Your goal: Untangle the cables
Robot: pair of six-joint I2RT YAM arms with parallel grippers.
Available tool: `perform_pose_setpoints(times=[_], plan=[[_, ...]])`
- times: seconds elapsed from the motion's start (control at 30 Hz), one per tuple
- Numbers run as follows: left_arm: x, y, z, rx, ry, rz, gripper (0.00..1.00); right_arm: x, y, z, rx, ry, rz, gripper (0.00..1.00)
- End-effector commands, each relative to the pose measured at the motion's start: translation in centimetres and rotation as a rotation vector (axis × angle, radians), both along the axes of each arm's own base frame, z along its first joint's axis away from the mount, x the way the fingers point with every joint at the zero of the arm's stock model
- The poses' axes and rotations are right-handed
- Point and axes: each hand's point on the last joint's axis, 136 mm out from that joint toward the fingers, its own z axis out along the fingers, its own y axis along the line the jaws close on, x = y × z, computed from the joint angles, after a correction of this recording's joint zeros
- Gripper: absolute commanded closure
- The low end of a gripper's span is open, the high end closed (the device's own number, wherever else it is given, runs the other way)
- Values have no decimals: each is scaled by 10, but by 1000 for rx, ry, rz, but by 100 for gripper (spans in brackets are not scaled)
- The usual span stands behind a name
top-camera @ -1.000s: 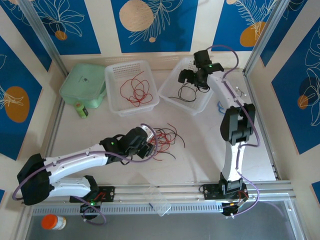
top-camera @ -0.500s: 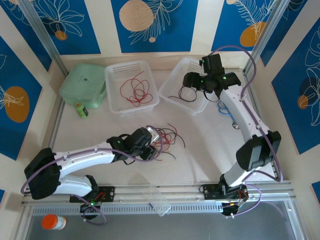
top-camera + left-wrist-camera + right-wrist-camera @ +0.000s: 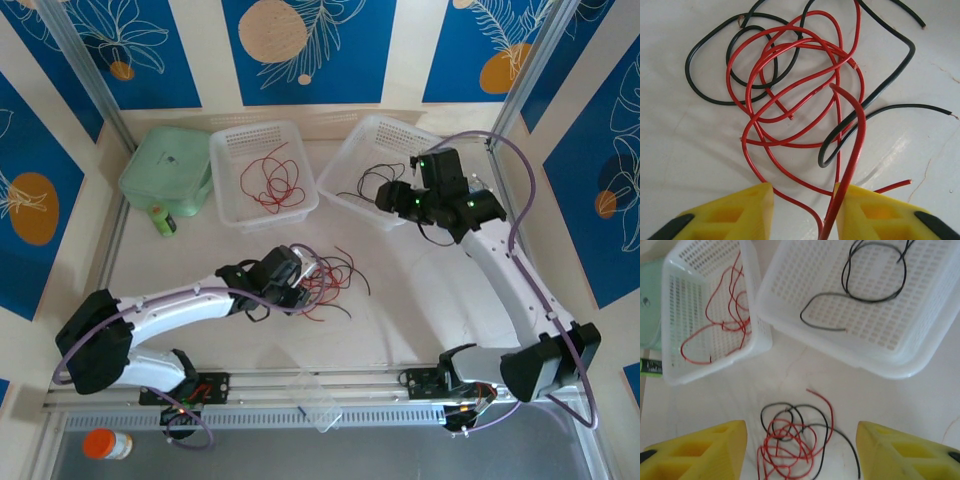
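— Cables first: where do they lie?

— Most sit in a tangle (image 3: 335, 278) of red and black strands on the white surface (image 3: 420, 290), near the middle, in front of two white baskets.

— And the rest?

— Loose red cables (image 3: 268, 178) lie in the basket (image 3: 215, 170) beside the green container (image 3: 160, 165). Black cables (image 3: 875, 301) lie in the other basket (image 3: 840, 340), on the right arm's side.

— What about the left end effector?

— The left end effector (image 3: 303, 278) is down at the near-left edge of the tangle. In its wrist view the yellow fingers (image 3: 730, 215) stand partly open, with a clear gap between them. One red strand (image 3: 858, 140) rises off the surface and runs into that gap, close against the inner face of the finger on the right of that view. The jaws are not clamped on it. Whether it touches that finger I cannot tell.

— How knotted is the heap?

— Several red loops overlap one another. A black loop threads through them on one side, and another black strand curves around the far side with its ends lying free.

— And the right end effector?

— The right end effector (image 3: 372, 192) hangs above the near edge of the basket with the black cables. In its wrist view its fingers are wide apart with nothing between them. The tangle shows on the surface below, apart from both baskets.
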Motion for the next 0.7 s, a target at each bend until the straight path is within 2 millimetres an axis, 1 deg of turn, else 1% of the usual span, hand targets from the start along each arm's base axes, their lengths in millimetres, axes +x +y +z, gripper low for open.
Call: perform_pose_setpoints(times=[0.0, 0.03, 0.13, 0.2, 0.27, 0.37, 0.43, 0.47, 0.57, 0.67], plan=[[3, -13, 12, -46, -3, -38, 68, -19, 10, 6, 67, -4, 19, 41], [3, -14, 12, -50, -1, -41, 70, -24, 11, 4, 71, 3, 22, 41], [3, -13, 15, -53, -7, -38, 83, -37, 21, -5, 88, 24, 41, 42], [4, -10, 20, -54, -22, -28, 93, -47, 32, -16, 106, 51, 59, 44], [6, -8, 28, -66, -44, -16, 100, -56, 44, -28, 132, 79, 76, 45], [8, -4, 48, -86, -81, 4, 100, -70, 61, -50, 174, 141, 70, 45], [10, -3, 62, -101, -99, 11, 100, -77, 67, -66, 218, 204, 12, 43], [10, -2, 70, -108, -109, 15, 100, -80, 70, -74, 252, 229, -28, 41], [11, 0, 92, -132, -133, 25, 100, -89, 80, -95, 369, 280, -118, 31], [10, 3, 109, -151, -151, 36, 100, -95, 87, -108, 451, 334, -178, 15]])
